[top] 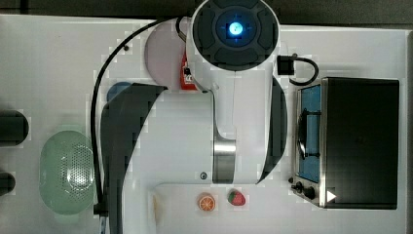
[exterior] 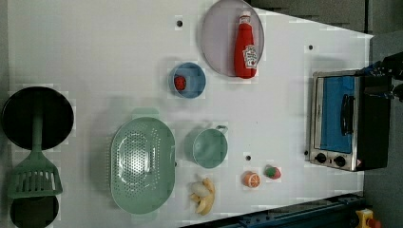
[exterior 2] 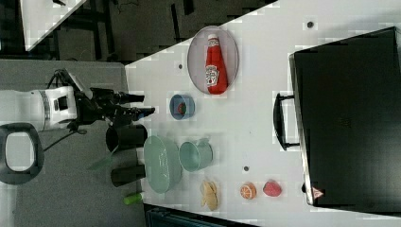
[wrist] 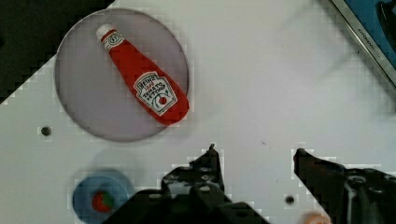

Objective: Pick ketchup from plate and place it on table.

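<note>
White tabletop point(exterior: 95, 47) with a few small dark holes carries most items in the workspace. My pincer point(wrist: 254, 156) is released: in the wrist view the two black fingers point(wrist: 205, 172) stand well apart with bare tabletop between them, grasping nothing. In the right view my pincer point(exterior 2: 142, 105) hangs off the tabletop's edge, near a dark cup point(exterior 2: 125, 137).

Nearest the pincer in the wrist view is a small blue dish point(wrist: 100, 198) holding a red strawberry point(wrist: 102, 201). Beyond it lies the plate point(wrist: 79, 102), pale pink-lavender, round and flat. The ketchup point(wrist: 144, 81) lies on its side on the plate, white cap toward one rim, its base just overhanging the opposite rim, label facing up. Pincer and ketchup are apart, not touching.

In the left view, the ketchup point(exterior: 245, 47) rests toward the plate's point(exterior: 216, 33) right half. A toaster oven point(exterior: 344, 118) stands at the left view's right. A green colander point(exterior: 142, 164), green cup point(exterior: 210, 147), bananas point(exterior: 203, 194), orange slice point(exterior: 251, 179) and a second strawberry point(exterior: 272, 172) lie farther off.
</note>
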`<move>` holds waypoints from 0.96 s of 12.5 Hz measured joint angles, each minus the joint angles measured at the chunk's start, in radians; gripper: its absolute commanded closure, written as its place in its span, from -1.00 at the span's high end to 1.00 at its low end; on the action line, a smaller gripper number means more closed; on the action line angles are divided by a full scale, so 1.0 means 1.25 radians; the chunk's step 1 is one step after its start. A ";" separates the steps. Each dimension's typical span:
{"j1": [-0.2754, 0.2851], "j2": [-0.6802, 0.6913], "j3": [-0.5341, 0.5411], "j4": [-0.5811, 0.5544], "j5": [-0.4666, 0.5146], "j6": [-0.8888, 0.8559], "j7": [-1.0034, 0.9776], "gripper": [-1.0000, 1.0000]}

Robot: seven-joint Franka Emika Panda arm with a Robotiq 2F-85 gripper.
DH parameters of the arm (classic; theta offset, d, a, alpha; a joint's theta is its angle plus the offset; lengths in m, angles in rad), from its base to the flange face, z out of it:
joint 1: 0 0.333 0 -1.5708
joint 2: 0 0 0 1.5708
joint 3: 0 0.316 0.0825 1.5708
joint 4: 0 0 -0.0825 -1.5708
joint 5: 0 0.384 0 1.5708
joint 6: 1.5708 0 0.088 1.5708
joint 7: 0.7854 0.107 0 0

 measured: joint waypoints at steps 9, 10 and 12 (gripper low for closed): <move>-0.066 -0.054 0.060 -0.013 0.022 -0.030 0.004 1.00; -0.064 -0.019 0.066 -0.013 0.023 -0.018 -0.001 1.00; -0.062 0.070 0.085 -0.017 0.019 0.033 -0.023 1.00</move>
